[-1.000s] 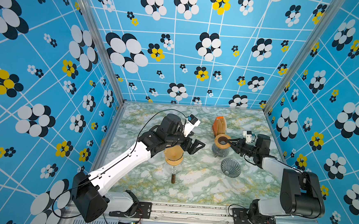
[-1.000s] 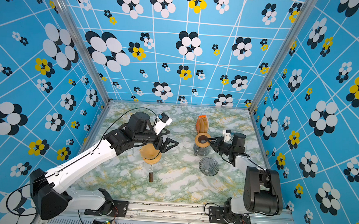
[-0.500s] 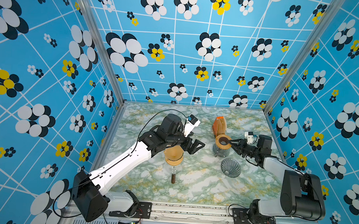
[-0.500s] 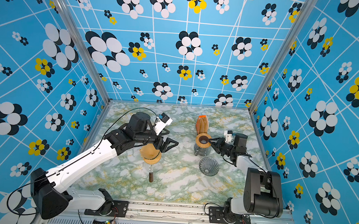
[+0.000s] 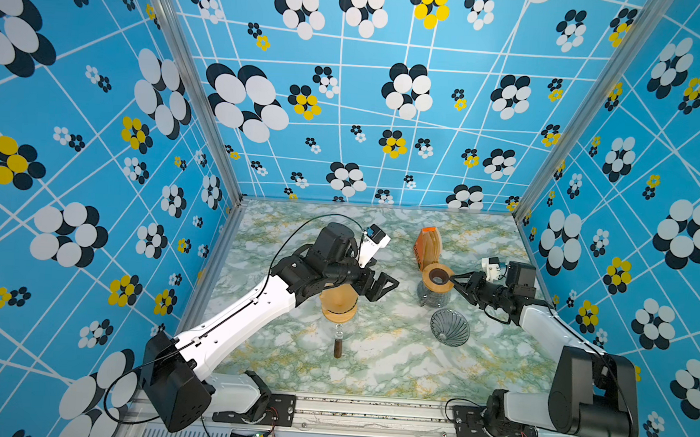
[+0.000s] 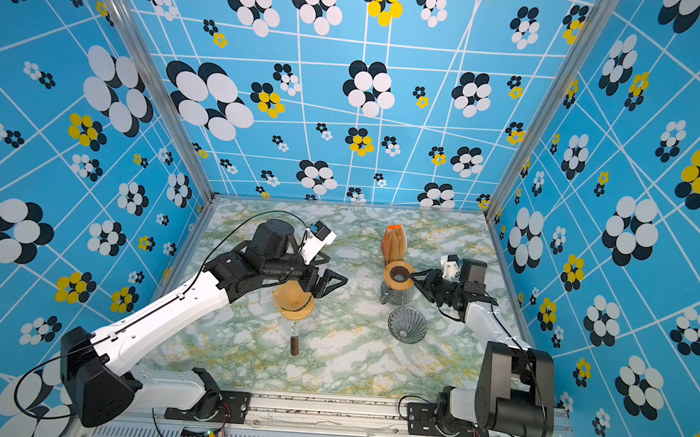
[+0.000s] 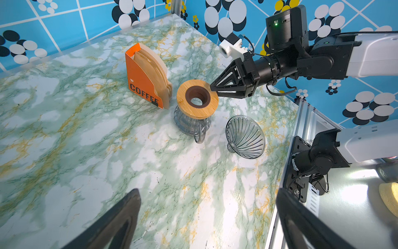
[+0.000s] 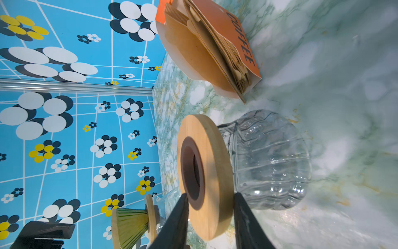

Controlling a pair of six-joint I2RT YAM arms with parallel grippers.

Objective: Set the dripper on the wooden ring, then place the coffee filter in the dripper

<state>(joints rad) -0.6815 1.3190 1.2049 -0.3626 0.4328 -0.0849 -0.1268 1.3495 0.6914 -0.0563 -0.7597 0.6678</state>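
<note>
Right pincer (image 8: 210, 196) loosens astride the wooden ring (image 8: 206, 138) atop the carafe (image 8: 269, 159) — ring apparently seated; left pincer (image 5: 383, 288) wide, empty; filters (image 7: 150, 62) untouched.

Finding: a robotics test cell in a laboratory, not a home kitchen. Evidence: blue panel walls printed with black, white and yellow flowers (image 5: 347, 103), carried on bare aluminium corner posts (image 5: 189, 93); a green-and-white marble-print surface (image 5: 372, 366); a white-and-black robot arm on the left (image 5: 246, 317) and its twin on the right (image 5: 541, 327), both bolted to a slotted metal rail (image 5: 369, 414) along the front edge
</note>
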